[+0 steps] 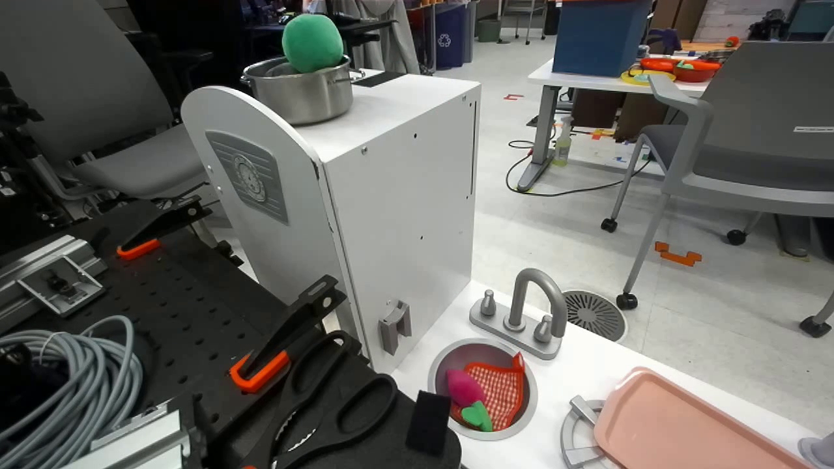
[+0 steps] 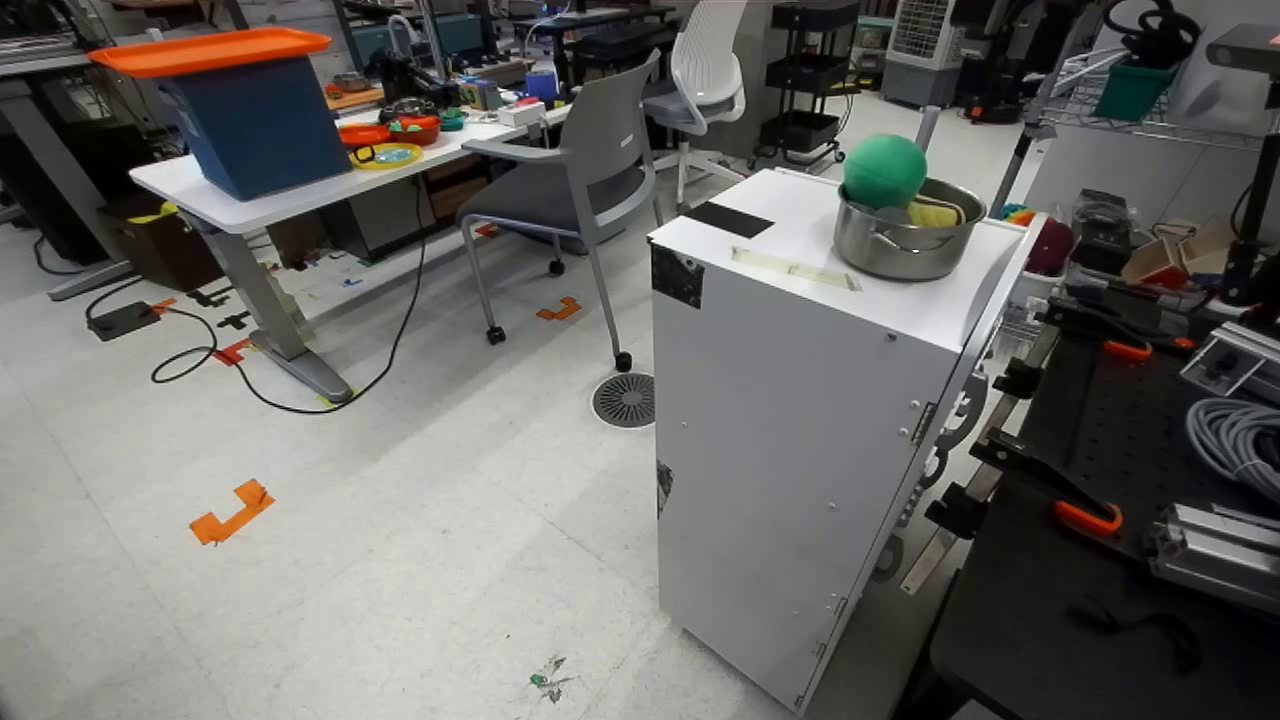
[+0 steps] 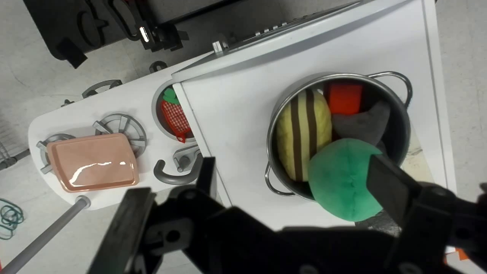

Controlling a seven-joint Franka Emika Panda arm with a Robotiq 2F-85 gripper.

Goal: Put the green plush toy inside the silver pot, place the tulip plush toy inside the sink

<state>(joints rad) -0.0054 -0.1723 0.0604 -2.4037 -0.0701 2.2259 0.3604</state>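
Note:
The green plush toy (image 1: 313, 43) sits at the top of the silver pot (image 1: 296, 98), rising well above its rim in both exterior views. Seen from the wrist, the green plush toy (image 3: 344, 180) covers part of the near rim of the pot (image 3: 402, 131). My gripper (image 3: 293, 165) stands open over the pot's near side. Its right-hand finger overlaps the ball's edge; whether they touch I cannot tell. The left-hand finger is clear of the ball. In the sink (image 1: 468, 354) lies the tulip plush toy (image 1: 465, 389), pink and green. Neither exterior view shows the gripper.
A yellow striped plush (image 3: 303, 135), a grey plush (image 3: 361, 123) and a red item (image 3: 345, 98) share the pot, on a white cabinet (image 1: 404, 182). A red checked cloth (image 1: 498, 391) lies in the sink, beside a grey faucet (image 1: 537, 277). A pink tray (image 1: 690, 423) rests nearby.

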